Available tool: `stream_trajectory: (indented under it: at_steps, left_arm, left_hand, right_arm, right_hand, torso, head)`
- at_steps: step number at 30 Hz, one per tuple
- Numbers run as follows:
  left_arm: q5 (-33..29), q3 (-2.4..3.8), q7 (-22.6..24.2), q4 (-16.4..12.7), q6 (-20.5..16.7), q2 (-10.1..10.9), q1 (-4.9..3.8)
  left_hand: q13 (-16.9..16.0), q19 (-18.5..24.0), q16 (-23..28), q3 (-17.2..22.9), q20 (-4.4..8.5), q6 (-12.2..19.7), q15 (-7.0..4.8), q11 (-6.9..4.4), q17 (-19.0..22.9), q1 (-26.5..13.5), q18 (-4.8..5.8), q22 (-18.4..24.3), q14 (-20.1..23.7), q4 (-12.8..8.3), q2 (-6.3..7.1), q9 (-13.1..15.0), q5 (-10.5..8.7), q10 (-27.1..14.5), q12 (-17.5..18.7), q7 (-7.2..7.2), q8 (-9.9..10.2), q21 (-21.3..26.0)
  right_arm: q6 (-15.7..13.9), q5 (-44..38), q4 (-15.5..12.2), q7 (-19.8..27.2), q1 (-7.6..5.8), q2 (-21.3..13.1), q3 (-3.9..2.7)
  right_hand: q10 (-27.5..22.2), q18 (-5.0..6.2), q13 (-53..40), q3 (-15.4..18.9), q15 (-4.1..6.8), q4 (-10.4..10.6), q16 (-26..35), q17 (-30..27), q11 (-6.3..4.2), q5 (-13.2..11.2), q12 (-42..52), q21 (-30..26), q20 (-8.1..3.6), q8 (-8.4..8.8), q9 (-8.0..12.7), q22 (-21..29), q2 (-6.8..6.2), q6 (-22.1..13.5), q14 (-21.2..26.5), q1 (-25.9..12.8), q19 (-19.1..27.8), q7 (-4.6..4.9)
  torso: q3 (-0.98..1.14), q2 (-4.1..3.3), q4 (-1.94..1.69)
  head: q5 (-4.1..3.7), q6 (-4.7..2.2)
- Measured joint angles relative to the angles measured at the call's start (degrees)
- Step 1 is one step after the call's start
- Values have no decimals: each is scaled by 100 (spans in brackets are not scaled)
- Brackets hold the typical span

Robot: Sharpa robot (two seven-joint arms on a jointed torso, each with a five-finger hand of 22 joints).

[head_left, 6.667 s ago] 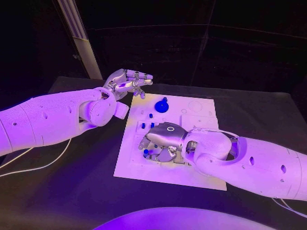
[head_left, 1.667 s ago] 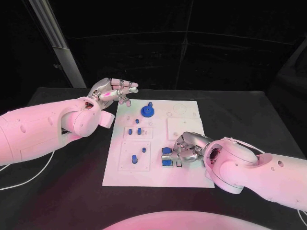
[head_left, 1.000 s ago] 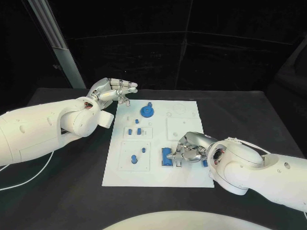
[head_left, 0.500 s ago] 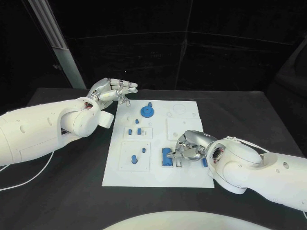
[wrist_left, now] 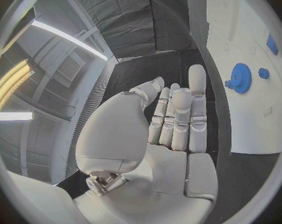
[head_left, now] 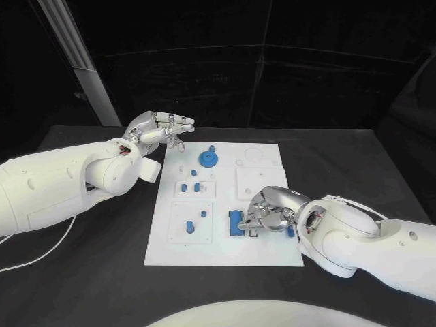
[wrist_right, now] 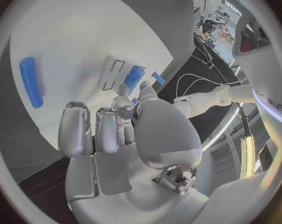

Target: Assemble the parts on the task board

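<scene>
Seating step: right hand (head_left: 268,208) fingers curl onto a small blue block part (head_left: 237,222) on the white task board (head_left: 262,251); grip uncertain. Left hand (head_left: 159,129) curled, empty. Next: press squarely

Lighting is even and white, falling from above onto the task board (head_left: 223,245), which reads as the brightest surface without burnt-out glare. Behind the task board the backdrop is near black; a pale upright strip catches light beside the left hand (head_left: 157,129). Soft shadow lies under the right hand (head_left: 267,212) on the board. The head view is sharp throughout. Both wrist views carry strong fisheye distortion: the board's straight edges bow, and a dark frame rings each circle. In the left wrist view, bright ceiling light bars glare far from the board. In the right wrist view, the fingers (wrist_right: 75,129) nearest the lens are slightly soft
</scene>
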State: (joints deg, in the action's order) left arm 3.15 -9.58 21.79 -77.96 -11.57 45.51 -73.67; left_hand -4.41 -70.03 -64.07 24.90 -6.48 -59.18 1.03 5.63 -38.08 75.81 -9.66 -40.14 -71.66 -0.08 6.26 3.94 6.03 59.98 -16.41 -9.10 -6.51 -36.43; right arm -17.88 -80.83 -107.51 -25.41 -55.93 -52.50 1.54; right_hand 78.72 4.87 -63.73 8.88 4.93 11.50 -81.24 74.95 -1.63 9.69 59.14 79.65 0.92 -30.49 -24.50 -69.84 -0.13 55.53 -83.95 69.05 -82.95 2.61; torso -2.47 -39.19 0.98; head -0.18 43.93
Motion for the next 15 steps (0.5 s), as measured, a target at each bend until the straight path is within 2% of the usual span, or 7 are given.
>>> stream_trajectory:
  at_steps: [9,12,15]
  left_arm:
    - [0,-1,-2,-3,0,2,0]
    - [0,-1,-2,-7,0,8,0]
    - [0,-1,-2,-12,0,19,0]
  left_hand:
    - [0,0,0,0,0,0,0,0,0,0,0,0,0,0,0,0,0,0,0,0,0,0]
    - [0,0,0,0,0,0,0,0,0,0,0,0,0,0,0,0,0,0,0,0,0,0]
    - [0,0,0,0,0,0,0,0,-1,0,0,0,0,0,0,0,0,0,0,0,0,0]
  right_arm:
    - [249,56,30,169,-1,18,0]
    - [270,55,42,170,-1,15,1]
    - [231,51,32,170,-1,-54,1]
  right_hand:
    - [0,0,-24,47,0,-47,-29,-1,0,-1,0,0,0,-8,-7,-23,52,0,0,175,0,0]
    - [0,0,-31,33,0,-94,-29,-1,0,-1,0,0,0,-8,-7,-23,121,0,0,244,0,0]
    - [0,0,-19,33,0,-94,-29,-1,0,166,0,0,0,-8,-7,-15,159,0,0,282,0,0]
  torso:
    - [-4,-7,-5]
    - [-4,-8,-5]
    - [-5,-8,-2]
  head:
    - [12,14]
    - [14,20]
    - [15,21]
